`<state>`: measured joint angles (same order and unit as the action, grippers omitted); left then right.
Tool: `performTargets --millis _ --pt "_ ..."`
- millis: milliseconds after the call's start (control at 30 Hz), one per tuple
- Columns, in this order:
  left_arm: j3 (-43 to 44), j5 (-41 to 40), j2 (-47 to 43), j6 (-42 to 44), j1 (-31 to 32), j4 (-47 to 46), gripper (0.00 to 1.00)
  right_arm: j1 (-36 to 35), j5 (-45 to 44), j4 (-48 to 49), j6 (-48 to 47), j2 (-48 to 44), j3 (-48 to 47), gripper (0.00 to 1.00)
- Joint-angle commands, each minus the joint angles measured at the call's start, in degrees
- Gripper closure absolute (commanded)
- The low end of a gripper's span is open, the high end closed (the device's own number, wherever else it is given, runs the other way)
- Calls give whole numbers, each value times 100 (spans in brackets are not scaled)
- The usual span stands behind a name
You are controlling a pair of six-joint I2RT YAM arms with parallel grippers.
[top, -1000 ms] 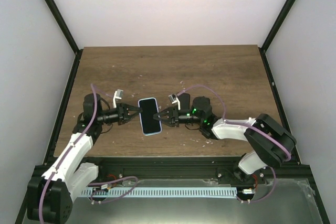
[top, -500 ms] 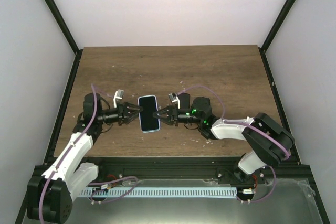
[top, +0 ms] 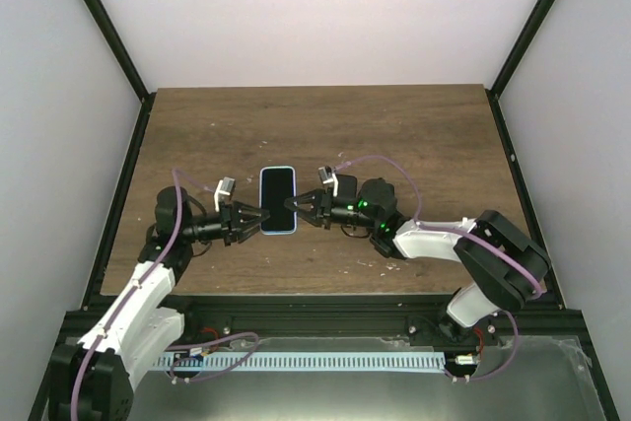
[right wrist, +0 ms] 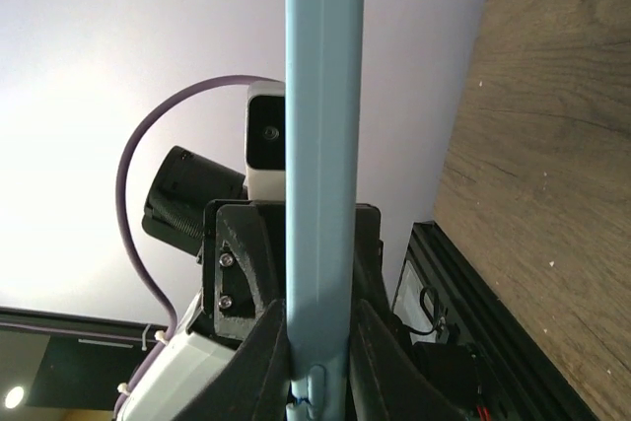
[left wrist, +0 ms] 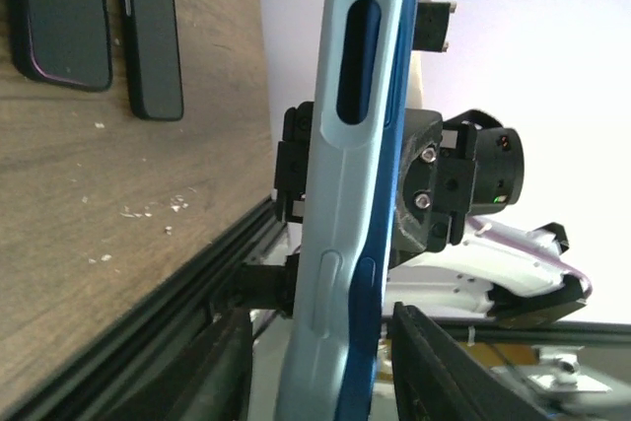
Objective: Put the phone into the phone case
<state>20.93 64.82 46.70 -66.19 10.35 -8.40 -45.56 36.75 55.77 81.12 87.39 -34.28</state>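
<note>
Now phone (top: 278,200) farther, left jaws apart.

The slim black glass-faced phone (top: 278,200) is sitting in the pale blue rubbery case (left wrist: 340,194), and the pair is hanging flat above the brown wooden table (top: 394,135), clear of the boards, a little left of its middle. The left gripper (top: 254,214) is standing at its left edge, fingers either side without touching. The right gripper (top: 296,206) is pinching the right edge.
</note>
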Motion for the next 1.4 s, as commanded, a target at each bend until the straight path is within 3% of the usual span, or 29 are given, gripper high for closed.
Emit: performTargets --millis 0,167,400,467,567,633,800,900,967,1100,1167,1367 --pt "-13 132 -98 -125 30 -188 64 -32 -210 353 -9 35 -339 90" --pt "-1 104 -76 -28 30 -75 87 -29 -185 207 -67 14 -307 82" --pt "135 -4 -26 350 31 308 97 -96 68 -2 -241 71 -372 72" --pt "199 -50 -8 509 32 513 98 -123 85 17 -229 82 -345 75" --pt "249 -58 23 567 37 611 98 -137 95 67 -206 77 -324 87" --pt "275 -63 -13 516 31 618 92 -137 54 131 -143 48 -304 89" --pt "273 -130 -187 315 32 651 63 -129 -240 258 23 -61 -285 91" --pt "76 -48 -205 -4 37 284 60 -120 -368 258 64 -97 -319 91" --pt "12 1 -210 -142 40 126 65 -121 -446 250 78 -95 -327 91" --pt "89 -109 -242 13 38 341 90 -120 -384 240 77 -15 -400 90" --pt "157 -151 -200 185 40 533 97 -120 -358 231 67 -7 -383 88" --pt "269 -235 19 493 35 585 100 -132 65 -81 -217 -5 -472 70"
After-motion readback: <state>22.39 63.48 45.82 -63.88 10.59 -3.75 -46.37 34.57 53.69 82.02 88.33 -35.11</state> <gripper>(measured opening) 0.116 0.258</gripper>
